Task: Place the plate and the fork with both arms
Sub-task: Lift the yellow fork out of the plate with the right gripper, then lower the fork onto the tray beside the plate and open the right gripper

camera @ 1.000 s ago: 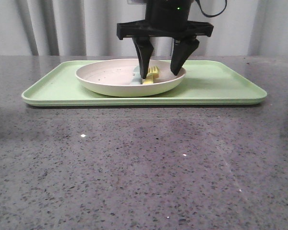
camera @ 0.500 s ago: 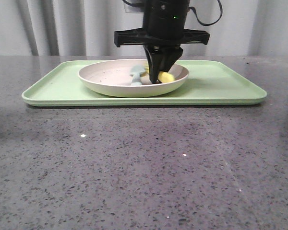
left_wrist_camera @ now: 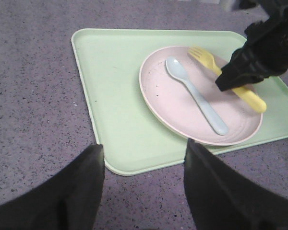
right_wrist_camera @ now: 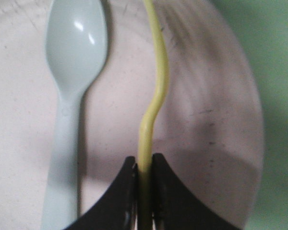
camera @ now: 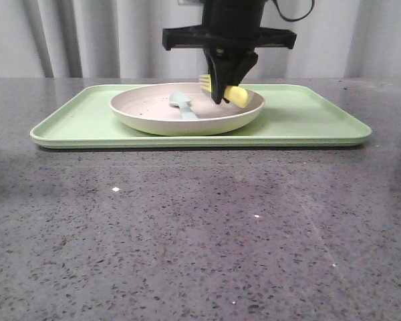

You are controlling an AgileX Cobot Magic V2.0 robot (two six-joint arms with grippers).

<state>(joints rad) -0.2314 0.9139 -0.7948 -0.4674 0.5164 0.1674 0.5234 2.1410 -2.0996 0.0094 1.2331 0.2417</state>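
The pale pinkish plate (camera: 154, 117) sits on the light-green tray (camera: 307, 114); it also shows in the left wrist view (left_wrist_camera: 173, 105) and the right wrist view (right_wrist_camera: 201, 120). My right gripper (camera: 219, 99) is shut on the yellow fork (camera: 237, 95) and holds it just above the plate; the fork also shows in the left wrist view (left_wrist_camera: 252, 98) and edge-on in the right wrist view (right_wrist_camera: 156, 96), between the right gripper's (right_wrist_camera: 144, 165) fingers. My left gripper (left_wrist_camera: 144, 153) is open and empty, above the table near a tray corner.
A pale blue-green spoon (camera: 182, 103) lies in the plate beside the fork, seen also in the left wrist view (left_wrist_camera: 194, 98) and the right wrist view (right_wrist_camera: 72, 72). The tray (left_wrist_camera: 115, 81) rests on a grey speckled table (camera: 200, 234). Curtains hang behind.
My right gripper came down open around the fork, shut on it, and has lifted it a little off the plate. The plate shifted slightly right.
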